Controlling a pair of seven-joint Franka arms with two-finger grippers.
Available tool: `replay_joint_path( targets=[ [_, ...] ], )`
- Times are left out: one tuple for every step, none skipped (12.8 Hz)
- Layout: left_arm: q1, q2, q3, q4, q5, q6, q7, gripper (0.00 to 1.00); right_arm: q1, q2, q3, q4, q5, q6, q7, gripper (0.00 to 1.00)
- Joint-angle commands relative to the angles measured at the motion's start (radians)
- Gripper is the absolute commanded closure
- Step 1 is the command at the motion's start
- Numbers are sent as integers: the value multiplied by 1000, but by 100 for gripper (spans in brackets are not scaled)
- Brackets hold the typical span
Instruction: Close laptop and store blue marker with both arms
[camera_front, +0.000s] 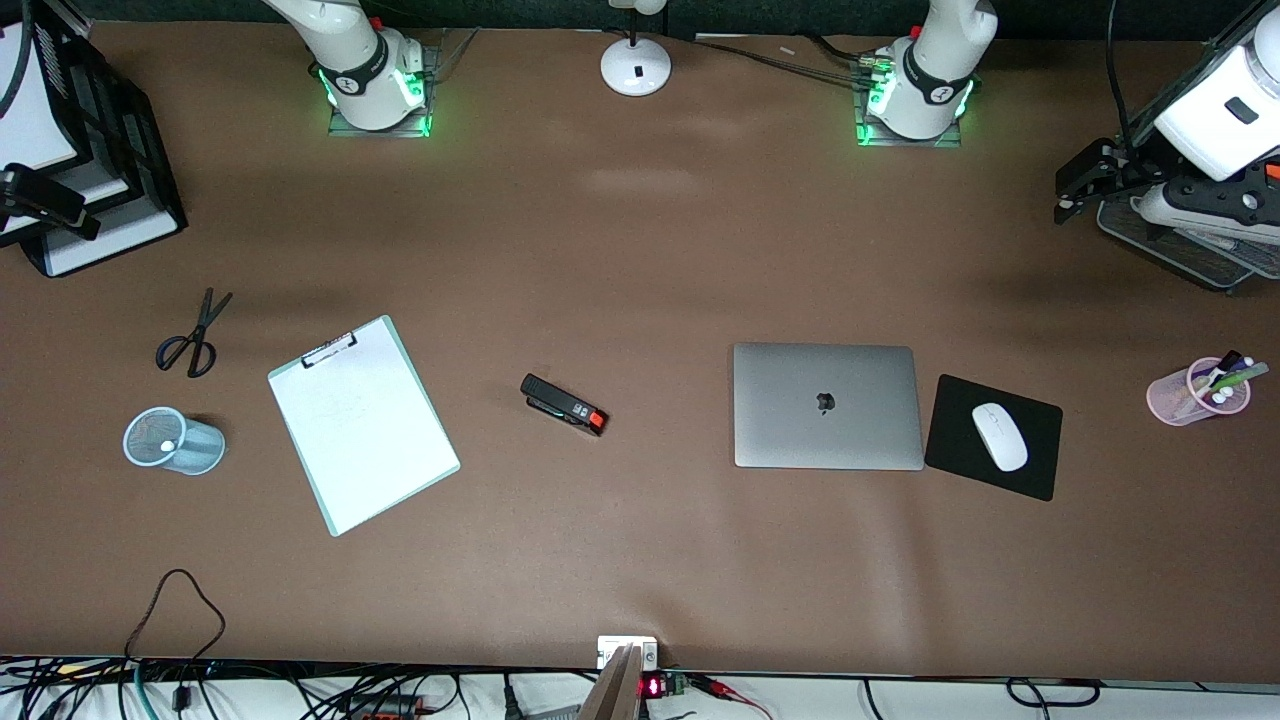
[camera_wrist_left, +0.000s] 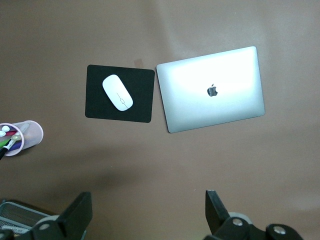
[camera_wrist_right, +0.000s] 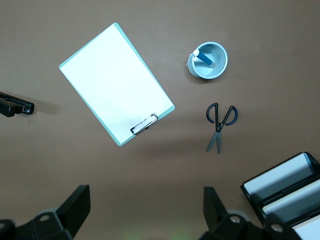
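Observation:
The laptop (camera_front: 826, 404) lies shut on the table, lid up with the apple logo showing; it also shows in the left wrist view (camera_wrist_left: 212, 89). The blue marker (camera_wrist_right: 204, 59) stands in a light-blue mesh cup (camera_wrist_right: 216, 70) toward the right arm's end; in the front view only its whitish end (camera_front: 166, 446) shows in the cup (camera_front: 190, 445). My left gripper (camera_wrist_left: 148, 200) is open and empty, high over the table's left-arm end (camera_front: 1070, 193). My right gripper (camera_wrist_right: 146, 202) is open and empty, high by the black file tray (camera_front: 45, 200).
A clipboard (camera_front: 362, 427) and a stapler (camera_front: 563, 404) lie between cup and laptop, scissors near the cup. A white mouse (camera_front: 999, 436) sits on a black pad (camera_front: 1030, 470) beside the laptop. A pink cup of mixed markers (camera_front: 1180, 400), a mesh tray (camera_front: 1195, 255), a file tray (camera_front: 110, 140) and a lamp base (camera_front: 636, 65) stand around.

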Motion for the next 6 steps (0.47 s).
replay_joint_path(
  targets=[
    [7, 2, -1, 17, -14, 5, 30, 0, 5, -24, 4, -18, -12, -7, -10, 0],
    [4, 3, -1, 17, -15, 7, 30, 0, 5, -24, 4, -18, -12, -7, -8, 0],
    [3, 3, -1, 17, -12, 5, 30, 0, 5, -24, 4, -18, -12, -7, -10, 0],
    [3, 2, -1, 17, -12, -2, 32, 0, 5, -24, 4, -18, -12, -9, -11, 0],
    [3, -3, -1, 13, -14, -16, 32, 0, 5, -25, 4, -18, -12, -9, -13, 0],
    [3, -1, -1, 14, -11, -25, 30, 0, 5, -25, 4, -18, -12, -10, -13, 0]
  ],
)
